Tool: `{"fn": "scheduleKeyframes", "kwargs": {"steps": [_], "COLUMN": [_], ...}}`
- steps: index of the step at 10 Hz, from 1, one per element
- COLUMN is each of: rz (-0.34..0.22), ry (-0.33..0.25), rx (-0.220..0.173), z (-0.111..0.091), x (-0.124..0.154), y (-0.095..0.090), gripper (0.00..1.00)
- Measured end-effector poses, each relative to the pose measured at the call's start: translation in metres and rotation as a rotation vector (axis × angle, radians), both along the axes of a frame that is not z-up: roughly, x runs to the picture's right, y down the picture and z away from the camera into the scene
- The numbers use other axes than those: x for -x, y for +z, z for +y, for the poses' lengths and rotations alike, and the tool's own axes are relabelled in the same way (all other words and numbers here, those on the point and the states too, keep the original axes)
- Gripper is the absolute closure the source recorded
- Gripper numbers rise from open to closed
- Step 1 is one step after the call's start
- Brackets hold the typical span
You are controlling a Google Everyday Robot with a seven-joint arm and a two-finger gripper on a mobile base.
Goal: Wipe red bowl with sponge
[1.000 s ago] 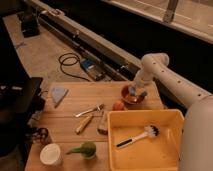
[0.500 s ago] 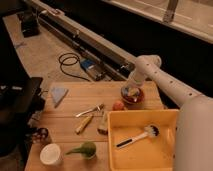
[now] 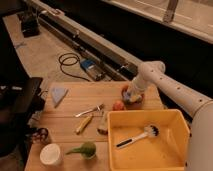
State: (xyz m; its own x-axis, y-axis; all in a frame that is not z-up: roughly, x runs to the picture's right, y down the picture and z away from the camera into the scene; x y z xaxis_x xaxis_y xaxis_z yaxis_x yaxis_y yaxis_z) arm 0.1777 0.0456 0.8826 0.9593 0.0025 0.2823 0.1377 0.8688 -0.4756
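Right of centre, the pincer is closed on the sponge, pressing it inside the red bowl on the bench. Wiping appears underway, not visibly finished.

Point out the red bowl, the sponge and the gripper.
red bowl [image 3: 124, 91]: camera view, left rim.
sponge [image 3: 131, 95]: camera view, blue face.
gripper [image 3: 133, 92]: camera view, tip, shut on the sponge in the bowl.

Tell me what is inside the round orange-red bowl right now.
The robot's claw reaches down into the round orange-red bowl, shut on the small blue soft sponge. They cover most of its dark inside, so anything else there cannot be seen.
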Motion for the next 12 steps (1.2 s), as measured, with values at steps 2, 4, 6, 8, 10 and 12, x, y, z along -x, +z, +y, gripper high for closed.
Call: {"fn": "scheduleKeyframes", "kwargs": {"steps": [2, 4, 6, 8, 10, 12], "rz": [0.039, 0.053, 0.038, -0.001, -0.041, -0.079], "ry": [0.016, 0.008, -0.012, -0.040, -0.054, -0.053], "rx": [-0.001, -0.009, -0.026, -0.040, -0.043, -0.048], "z": [-0.007, -0.022, -0.043, -0.056, -0.053, -0.044], "x": [-0.022, -0.028, -0.025, -0.007, 0.012, 0.027], "y": [-0.002, 0.001, 0.012, 0.020, 0.022, 0.018], "gripper": [1.00, 1.00, 1.00, 1.00, 1.00, 1.00]}}
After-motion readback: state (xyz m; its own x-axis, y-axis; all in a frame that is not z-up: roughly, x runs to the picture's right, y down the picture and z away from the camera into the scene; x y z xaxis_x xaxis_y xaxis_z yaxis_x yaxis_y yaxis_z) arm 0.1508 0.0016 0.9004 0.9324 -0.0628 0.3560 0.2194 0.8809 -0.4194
